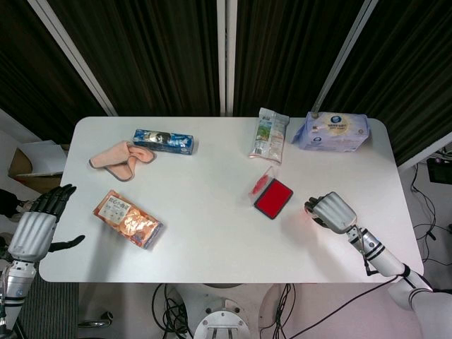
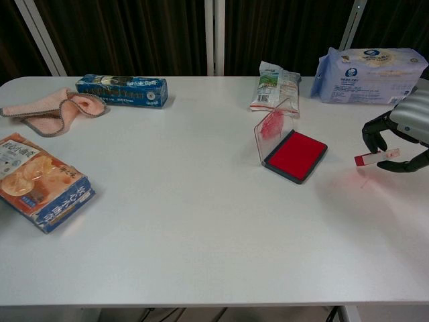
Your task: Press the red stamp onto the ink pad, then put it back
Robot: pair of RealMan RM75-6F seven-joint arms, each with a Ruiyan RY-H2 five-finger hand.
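Ink pad (image 2: 295, 155) lies open mid-bench (image 2: 201, 221), lid up, just left of the right hand (image 2: 399, 137), whose fingers pinch the red stamp (image 2: 377, 157) above the surface. Pressing and returning both appear undone; the left hand (image 1: 35, 229) hangs idle, fingers apart.

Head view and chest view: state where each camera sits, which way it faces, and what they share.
Head view: high up, looking steeply down on the table; shows left hand and right hand.
Chest view: lower, facing forward across the tabletop; shows only the right hand, holding the red stamp.
Shared: the open ink pad, right hand.
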